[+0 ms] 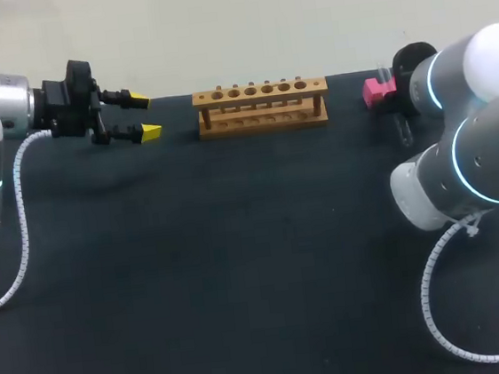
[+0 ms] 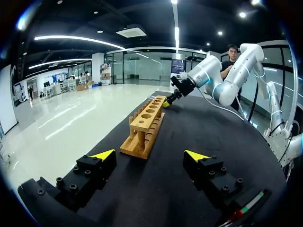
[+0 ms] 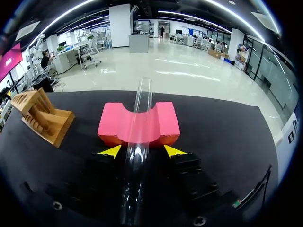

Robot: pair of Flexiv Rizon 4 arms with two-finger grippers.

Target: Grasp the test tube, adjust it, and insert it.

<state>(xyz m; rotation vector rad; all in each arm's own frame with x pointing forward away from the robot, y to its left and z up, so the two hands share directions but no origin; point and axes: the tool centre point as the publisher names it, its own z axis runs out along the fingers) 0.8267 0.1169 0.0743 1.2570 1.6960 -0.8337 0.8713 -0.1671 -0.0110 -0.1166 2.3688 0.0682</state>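
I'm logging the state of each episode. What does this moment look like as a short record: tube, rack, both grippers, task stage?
test tube: lies in the saddle of the pink block, running back between the right fingers
rack: wooden, one row of holes, no tube in it, stands between the two grippers
left gripper: open, empty, left of the rack
right gripper: open, one finger on each side of the tube, no contact visible
stage: tube not yet grasped

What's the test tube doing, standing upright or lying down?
Lying down: the test tube rests in the pink block's groove, outside the wooden rack.
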